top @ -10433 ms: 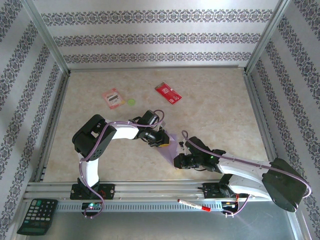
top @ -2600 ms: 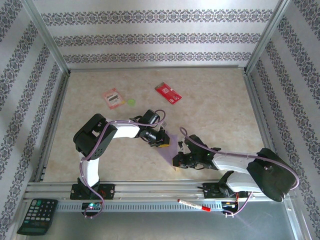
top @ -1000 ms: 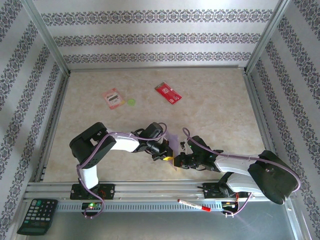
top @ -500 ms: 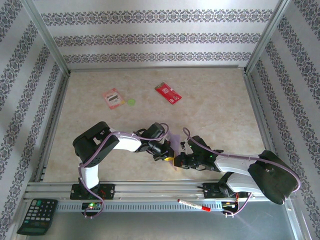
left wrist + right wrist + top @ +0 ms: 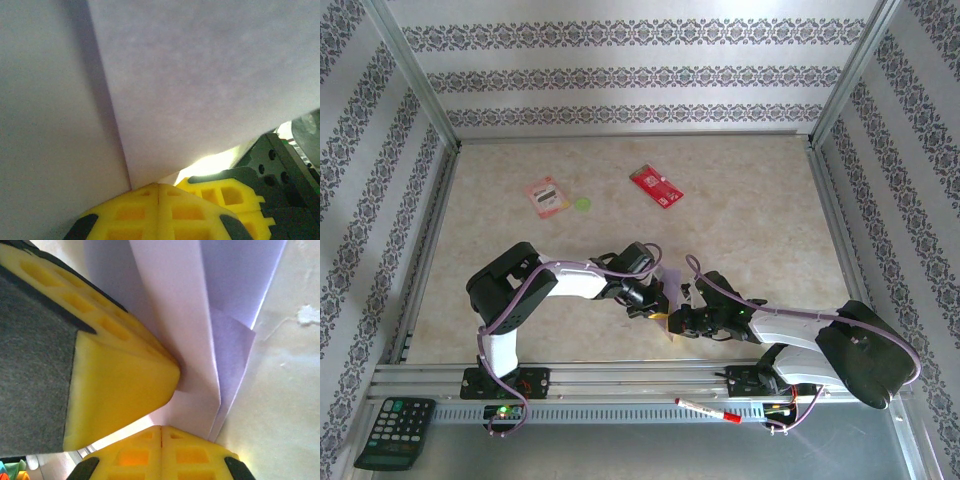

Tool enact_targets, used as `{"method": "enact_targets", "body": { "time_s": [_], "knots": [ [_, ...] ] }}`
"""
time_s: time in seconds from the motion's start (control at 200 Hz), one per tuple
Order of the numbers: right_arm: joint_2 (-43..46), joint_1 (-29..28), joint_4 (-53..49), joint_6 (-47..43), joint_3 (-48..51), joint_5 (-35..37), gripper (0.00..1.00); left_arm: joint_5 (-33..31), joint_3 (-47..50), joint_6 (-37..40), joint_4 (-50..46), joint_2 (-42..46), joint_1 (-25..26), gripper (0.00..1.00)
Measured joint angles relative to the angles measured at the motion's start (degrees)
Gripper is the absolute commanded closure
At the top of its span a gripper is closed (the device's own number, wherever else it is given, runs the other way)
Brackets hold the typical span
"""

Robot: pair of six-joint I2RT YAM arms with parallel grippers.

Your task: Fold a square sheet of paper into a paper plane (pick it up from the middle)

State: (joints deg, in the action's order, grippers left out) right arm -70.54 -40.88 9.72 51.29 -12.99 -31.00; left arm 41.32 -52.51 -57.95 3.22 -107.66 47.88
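Note:
The square sheet of paper is pale lilac, folded into layered flaps, and lies on the table between the two arms, mostly hidden by them. In the right wrist view its folded layers show a long crease and a pointed lower flap. My left gripper is shut, and its yellow fingertips meet at the paper's edge beside a crease. My right gripper is shut too, its tips touching the sheet's near edge. The left gripper's yellow finger rests on the paper close by. No finished paper plane is in view.
A red card and a pink-red packet with a green disc lie far back on the table. A calculator and a red marker sit below the front rail. Metal frame posts border both sides.
The left gripper has moved nearer and to the right since the earliest frames, until it meets the right gripper over the paper. In the last second it shifted only slightly. The right arm held still.

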Motion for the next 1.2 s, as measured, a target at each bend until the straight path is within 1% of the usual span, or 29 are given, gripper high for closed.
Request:
{"method": "enact_targets", "body": {
  "time_s": [0.24,0.47,0.679,0.819,1.199],
  "knots": [
    [-0.11,0.28,-0.02,0.0,0.0,-0.37,1.0,-2.86,-2.1,5.42,-4.02,-0.15,0.0,0.99],
    [-0.13,0.28,-0.02,0.0,0.0,-0.39,1.0,-3.45,-3.52,8.33,-6.38,-0.52,-0.48,0.99],
    [-0.11,0.28,-0.02,0.0,0.0,-0.39,1.0,-3.58,-5.77,10.05,-8.02,-1.84,-3.43,0.98],
    [-0.11,0.28,-0.02,0.0,0.0,-0.39,1.0,-2.99,-8.28,11.47,-9.7,-3.34,-4.85,0.96],
    [-0.09,0.31,-0.13,-0.02,0.0,-0.39,1.0,-2.75,-14.73,15.5,-12.22,-7.56,-10.91,0.92]
  ]
}}
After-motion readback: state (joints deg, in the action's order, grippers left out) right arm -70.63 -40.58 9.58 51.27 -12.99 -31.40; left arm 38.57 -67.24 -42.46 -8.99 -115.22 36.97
